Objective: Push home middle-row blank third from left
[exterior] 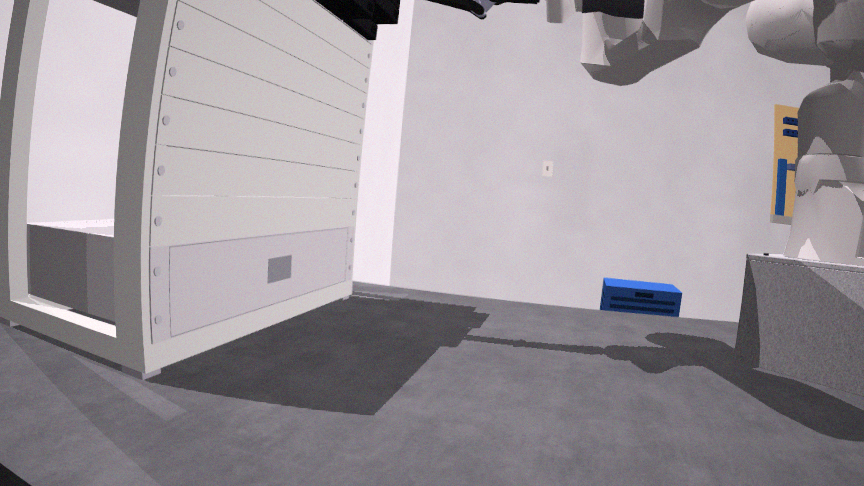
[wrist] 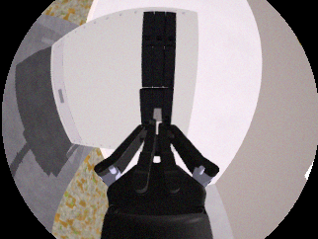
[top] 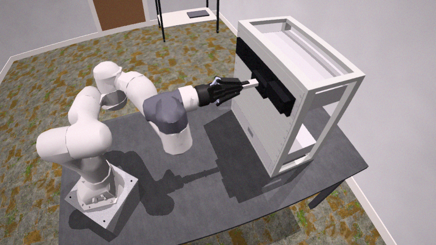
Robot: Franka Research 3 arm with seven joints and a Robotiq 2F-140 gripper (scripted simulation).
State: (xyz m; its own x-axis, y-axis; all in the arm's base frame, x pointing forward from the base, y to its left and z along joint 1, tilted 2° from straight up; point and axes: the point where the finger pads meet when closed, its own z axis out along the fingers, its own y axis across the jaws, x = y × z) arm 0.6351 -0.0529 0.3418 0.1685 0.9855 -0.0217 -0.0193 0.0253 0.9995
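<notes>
The white rack [top: 306,98] [exterior: 139,181] [wrist: 106,72] stands on the dark table [top: 195,194]. The black storage chassis [top: 244,51] [wrist: 159,39] sits high in the rack's front. Some of its blanks stand out in a black block [top: 278,94] toward the right end. My gripper [top: 250,83] [wrist: 157,114] is shut on nothing and reaches level toward the chassis front. Its pale fingertips touch, or nearly touch, the face of a blank that stands out [top: 260,79] [wrist: 157,98]. I cannot tell the rows and columns apart. In the exterior view only the chassis's lower edge [exterior: 361,13] shows.
The robot base [top: 100,197] [exterior: 803,314] stands at the table's front left. Plain panels [exterior: 253,139] cover the rack's front below the chassis. A blue box [exterior: 641,296] lies far off by the wall. A black-legged stand [top: 182,15] is at the back of the room.
</notes>
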